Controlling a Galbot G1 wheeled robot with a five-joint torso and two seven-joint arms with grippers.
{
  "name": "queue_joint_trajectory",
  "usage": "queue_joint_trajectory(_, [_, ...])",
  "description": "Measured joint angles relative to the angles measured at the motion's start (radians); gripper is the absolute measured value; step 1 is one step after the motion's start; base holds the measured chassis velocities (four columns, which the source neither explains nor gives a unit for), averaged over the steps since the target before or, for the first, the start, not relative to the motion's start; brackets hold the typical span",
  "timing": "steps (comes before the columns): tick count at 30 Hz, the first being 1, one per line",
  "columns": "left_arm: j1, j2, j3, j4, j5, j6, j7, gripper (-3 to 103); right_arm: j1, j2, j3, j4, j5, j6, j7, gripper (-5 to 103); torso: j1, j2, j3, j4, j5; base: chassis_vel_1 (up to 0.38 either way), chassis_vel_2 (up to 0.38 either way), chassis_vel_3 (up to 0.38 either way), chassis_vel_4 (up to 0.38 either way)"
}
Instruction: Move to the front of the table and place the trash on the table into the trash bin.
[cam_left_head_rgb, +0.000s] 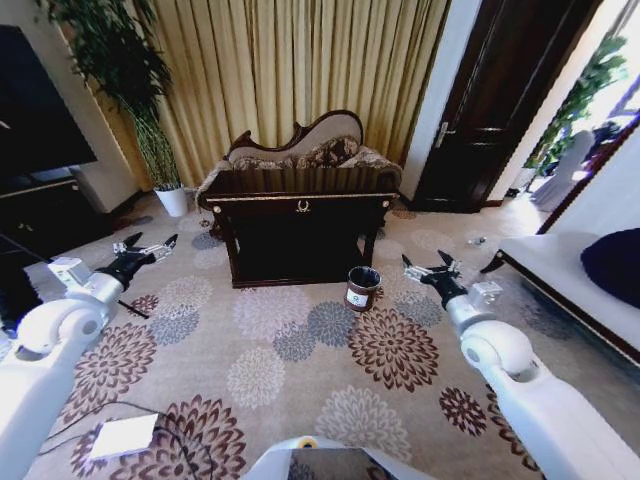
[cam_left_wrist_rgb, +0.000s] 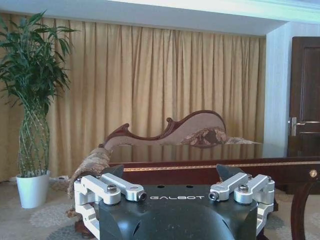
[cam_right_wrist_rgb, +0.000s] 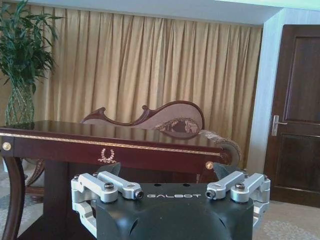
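A dark-brown polished table (cam_left_head_rgb: 300, 205) with gold trim, a gold emblem on its front rail and curved legs stands ahead on the floral carpet (cam_left_head_rgb: 300, 360), backed by a carved sofa (cam_left_head_rgb: 310, 150) and gold curtains (cam_left_head_rgb: 290, 60). Near its front right leg sits the bin (cam_left_head_rgb: 362, 288), small, round and dark brown, with a black liner and a white label with a dark mark. Any trash on the tabletop is too small to tell. The left gripper (cam_left_head_rgb: 146, 246) hangs over the carpet left of the table, fingers spread and holding nothing; the right gripper (cam_left_head_rgb: 428, 265) hangs just right of the bin, likewise spread and unladen. A potted plant (cam_left_head_rgb: 160, 150) stands in the corner; a dark door (cam_left_head_rgb: 490, 100) is at right.
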Motion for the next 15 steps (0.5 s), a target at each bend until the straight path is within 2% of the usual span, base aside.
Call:
queue_joint_trajectory(11, [0.048, 0.014, -0.067, -0.020, -0.022, 0.003, 0.015, 100, -0.133, 0.033, 0.123, 0.057, -0.003, 0.028, -0.049, 100, 0.000, 0.000, 0.000, 0.0000, 0.0000, 0.000, 0.000, 0.000, 0.000])
queue_joint_trajectory(15, [0.060, 0.011, -0.082, -0.029, -0.031, 0.011, 0.025, 100, -0.164, 0.042, 0.138, 0.080, 0.007, 0.039, -0.056, 100, 0.000, 0.000, 0.000, -0.0002, 0.0001, 0.000, 0.000, 0.000, 0.000])
